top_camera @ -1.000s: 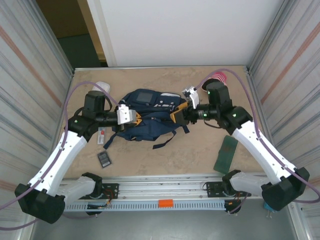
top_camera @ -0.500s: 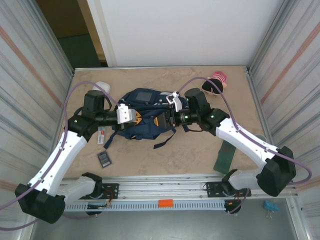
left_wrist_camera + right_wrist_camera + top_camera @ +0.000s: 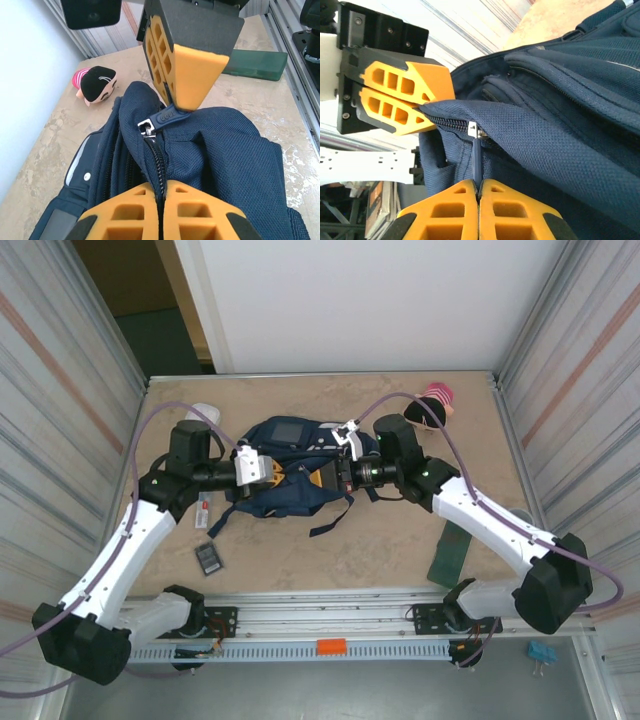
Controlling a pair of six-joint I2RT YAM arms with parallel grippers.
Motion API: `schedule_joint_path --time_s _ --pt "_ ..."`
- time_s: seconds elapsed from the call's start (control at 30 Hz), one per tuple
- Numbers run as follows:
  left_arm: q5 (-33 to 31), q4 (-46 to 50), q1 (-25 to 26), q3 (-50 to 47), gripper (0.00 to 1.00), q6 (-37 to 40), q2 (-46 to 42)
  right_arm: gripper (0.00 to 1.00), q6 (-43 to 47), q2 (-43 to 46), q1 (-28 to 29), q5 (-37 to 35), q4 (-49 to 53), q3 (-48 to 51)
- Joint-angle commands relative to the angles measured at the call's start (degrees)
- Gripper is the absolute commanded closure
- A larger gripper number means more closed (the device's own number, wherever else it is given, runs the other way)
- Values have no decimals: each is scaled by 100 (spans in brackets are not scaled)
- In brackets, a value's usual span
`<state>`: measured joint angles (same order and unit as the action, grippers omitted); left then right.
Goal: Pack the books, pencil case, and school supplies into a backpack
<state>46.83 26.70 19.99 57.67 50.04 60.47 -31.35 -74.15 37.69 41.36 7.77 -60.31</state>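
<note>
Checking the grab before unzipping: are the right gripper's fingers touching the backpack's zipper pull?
Touching. The right wrist view shows the right gripper, fingers shut, pinching the zipper pull of the backpack between them.

backpack [image 3: 290, 498] — inside hidden | white slab [image 3: 203, 511] — marks too small to read

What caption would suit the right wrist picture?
Right hand pinches the zipper pull while left hand grips the backpack fabric.

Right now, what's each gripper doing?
Left gripper: closed, pinching the backpack fabric.
Right gripper: closed on the zipper pull.
</note>
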Motion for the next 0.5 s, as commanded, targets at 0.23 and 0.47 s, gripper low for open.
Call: schedule_joint_path --time_s 0.23,0.47 --pt "362 -454 97 -10 100 -117 -88 76 -11 24 -12 203 -540 -35" --pt "388 -503 137 -10 100 -135 -129 68 8 -214 50 180 -443 -95"
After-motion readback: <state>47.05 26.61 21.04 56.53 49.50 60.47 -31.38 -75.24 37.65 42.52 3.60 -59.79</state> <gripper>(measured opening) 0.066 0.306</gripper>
